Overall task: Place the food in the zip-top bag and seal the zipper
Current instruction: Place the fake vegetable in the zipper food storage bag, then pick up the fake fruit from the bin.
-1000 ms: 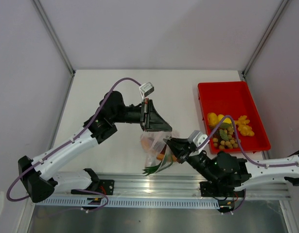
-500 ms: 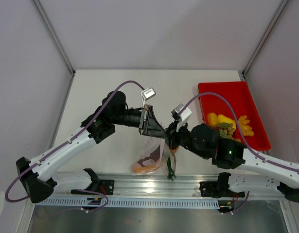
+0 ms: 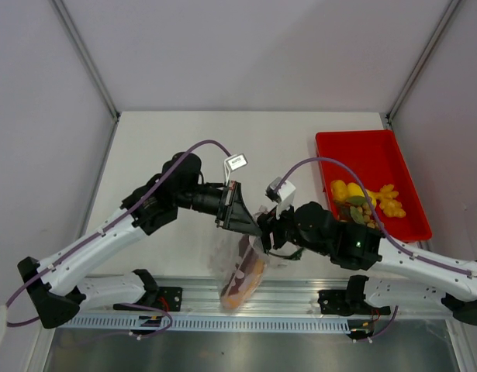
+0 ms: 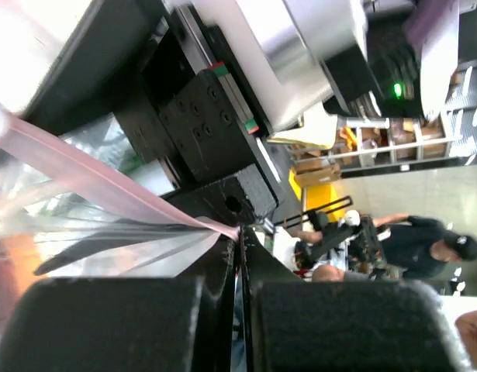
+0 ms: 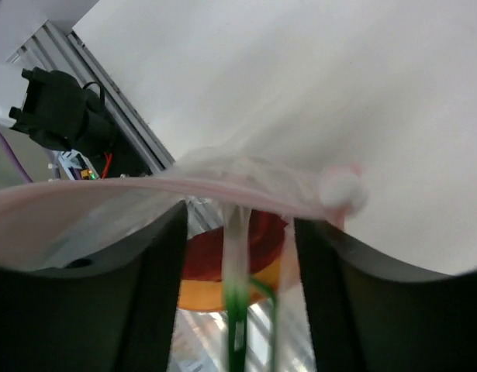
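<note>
Two claws meet at the mouth of the zip-top bag (image 3: 229, 260), which hangs between them above the near part of the bench (image 3: 168, 139). We see the left claw (image 4: 240, 242) pressed fully together on one end of the zipper (image 4: 106, 174). The pink-red strip runs away from its tips, with clear film bunched beneath it. The right claw (image 5: 238, 221) sits just beside the left one with its fingers (image 5: 149, 294) parted. The zipper crosses in front of them, and we cannot make out either finger pressing on anything. Between those fingers, down inside the bag, we see the pale stalk of the green onion (image 5: 236, 325) standing roughly upright, and behind it the orange-red melon slice (image 5: 222, 260). From above, the bag droops from the claws toward the metal rail (image 3: 191, 296) at the bench's near edge, with the melon slice low inside it. Well apart on the right, the red tray (image 3: 362, 147) lies on the bench. It holds yellow toy foods (image 3: 387, 200) and an olive-green piece (image 3: 356, 208), which is partly hidden by the right arm.
</note>
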Robot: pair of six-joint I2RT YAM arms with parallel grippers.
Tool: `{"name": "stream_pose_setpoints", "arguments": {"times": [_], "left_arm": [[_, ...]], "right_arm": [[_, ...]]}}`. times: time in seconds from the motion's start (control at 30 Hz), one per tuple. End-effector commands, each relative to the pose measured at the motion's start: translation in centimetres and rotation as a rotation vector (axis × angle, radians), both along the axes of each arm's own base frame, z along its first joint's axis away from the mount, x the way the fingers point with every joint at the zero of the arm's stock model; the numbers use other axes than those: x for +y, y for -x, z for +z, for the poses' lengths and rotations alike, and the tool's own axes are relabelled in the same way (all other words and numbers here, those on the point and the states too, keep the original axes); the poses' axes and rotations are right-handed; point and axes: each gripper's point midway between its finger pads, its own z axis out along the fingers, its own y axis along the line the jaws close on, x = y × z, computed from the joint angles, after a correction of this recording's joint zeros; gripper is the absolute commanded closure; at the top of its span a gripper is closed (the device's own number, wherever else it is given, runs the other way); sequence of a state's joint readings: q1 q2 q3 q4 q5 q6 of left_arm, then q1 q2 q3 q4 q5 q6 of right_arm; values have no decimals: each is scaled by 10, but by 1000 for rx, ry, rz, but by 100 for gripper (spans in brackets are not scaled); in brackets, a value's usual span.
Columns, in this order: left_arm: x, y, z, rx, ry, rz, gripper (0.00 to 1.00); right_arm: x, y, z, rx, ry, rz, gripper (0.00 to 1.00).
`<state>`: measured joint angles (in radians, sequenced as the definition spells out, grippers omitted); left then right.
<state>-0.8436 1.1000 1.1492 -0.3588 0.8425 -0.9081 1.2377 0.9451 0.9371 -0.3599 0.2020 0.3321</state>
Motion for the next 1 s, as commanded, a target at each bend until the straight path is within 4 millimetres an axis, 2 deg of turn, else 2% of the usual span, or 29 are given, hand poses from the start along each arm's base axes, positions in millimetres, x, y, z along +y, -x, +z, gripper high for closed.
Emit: {"name": "stream_pose_setpoints", "arguments": {"times": [0.0, 0.03, 0.27, 0.43, 0.53, 0.67, 0.73, 0.87, 0.97], "left_arm": [[2, -9, 29, -149, 78, 58, 99], [2, -10, 27, -149, 72, 63, 99], [1, -17, 9, -155, 26, 88, 99], [2, -21, 2, -174, -4, 105, 99], [1, -23, 4, -187, -8, 104, 99], [1, -22, 5, -199, -6, 92, 99], [0, -23, 7, -205, -3, 90, 99], [3, -24, 6, -212, -18, 108, 99], [4, -28, -1, -205, -43, 132, 99]], "right_arm": [[-8, 10, 2, 23, 17, 28, 35], [-12, 8, 6, 25, 9, 6, 31], [-33, 17, 54, 28, -103, -5, 26], [-48, 19, 74, 23, -142, -24, 25], [-52, 21, 77, 19, -148, -20, 29], [-44, 26, 65, 41, -99, 24, 39], [-49, 18, 64, 47, -95, -41, 41], [-91, -14, 59, 18, -56, -313, 37], [-133, -41, 58, -5, -12, -545, 27]]}}
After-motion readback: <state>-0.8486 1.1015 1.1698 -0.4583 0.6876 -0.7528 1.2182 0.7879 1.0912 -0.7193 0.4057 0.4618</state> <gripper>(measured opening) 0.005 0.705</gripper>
